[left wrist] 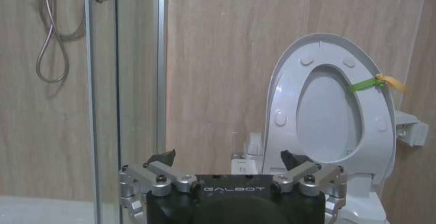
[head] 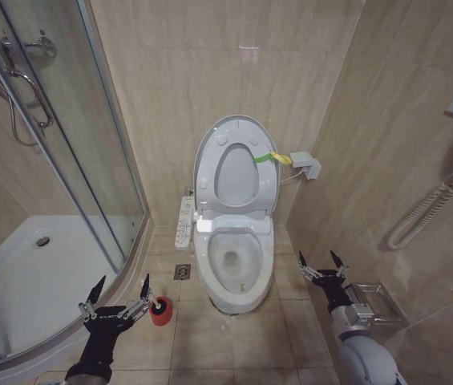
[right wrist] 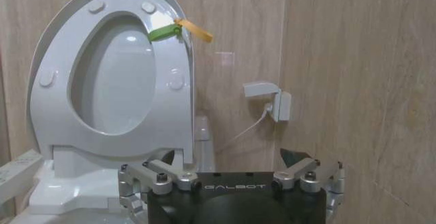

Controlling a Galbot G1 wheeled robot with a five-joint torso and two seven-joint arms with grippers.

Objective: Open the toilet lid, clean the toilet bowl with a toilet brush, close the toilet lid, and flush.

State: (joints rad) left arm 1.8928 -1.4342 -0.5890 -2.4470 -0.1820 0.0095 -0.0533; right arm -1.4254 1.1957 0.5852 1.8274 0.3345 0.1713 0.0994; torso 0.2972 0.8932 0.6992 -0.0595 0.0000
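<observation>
Both grippers hover low and empty, fingers spread: left gripper point(head: 118, 295) just beside the toilet brush point(head: 160, 305) in its red cup point(head: 160, 315), right gripper point(head: 319, 265) beside the toilet bowl point(head: 234, 273). Upright against the wall stands the toilet lid point(head: 236, 167). That brush looks light; grasp its short handle. "GALBOT" marks each gripper.

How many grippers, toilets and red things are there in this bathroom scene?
Grippers: 2, the left gripper and the right gripper, both open.
Toilets: 1, the toilet bowl with the toilet lid raised.
Red things: 1, a red cup on the floor.
Total: 4
</observation>
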